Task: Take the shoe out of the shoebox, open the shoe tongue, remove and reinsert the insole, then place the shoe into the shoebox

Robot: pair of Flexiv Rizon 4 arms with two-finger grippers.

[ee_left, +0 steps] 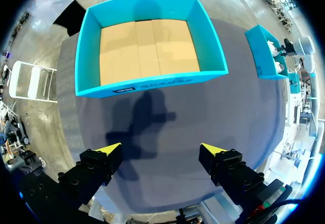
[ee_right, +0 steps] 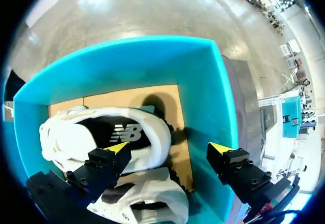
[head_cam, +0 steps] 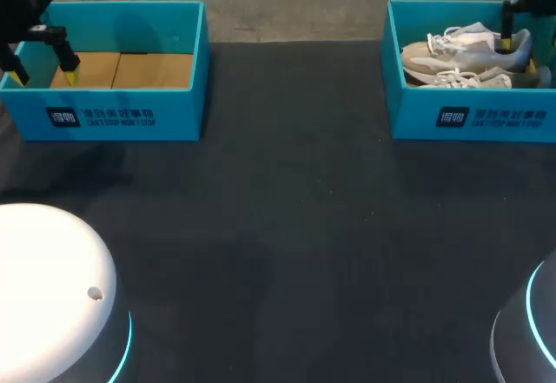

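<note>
Two pale grey-and-white shoes lie side by side in the teal shoebox [head_cam: 415,114] at the table's back right, one [head_cam: 465,49] farther back and one [head_cam: 459,77] nearer the front. My right gripper [head_cam: 519,49] hangs open over their heel end. In the right wrist view the right gripper [ee_right: 169,148] has its yellow tips spread wide above the white heel of one shoe [ee_right: 101,130], touching nothing. The second shoe [ee_right: 152,196] lies beside it under the gripper. My left gripper [head_cam: 43,66] is open high over the table cloth, just in front of the other teal box [head_cam: 122,114], holding nothing.
The left teal box [ee_left: 147,46] holds only its bare cardboard floor, ahead of the left gripper [ee_left: 160,150]. Dark table cloth [head_cam: 287,227] stretches between and in front of the two boxes. The arms' white bases sit at the front corners.
</note>
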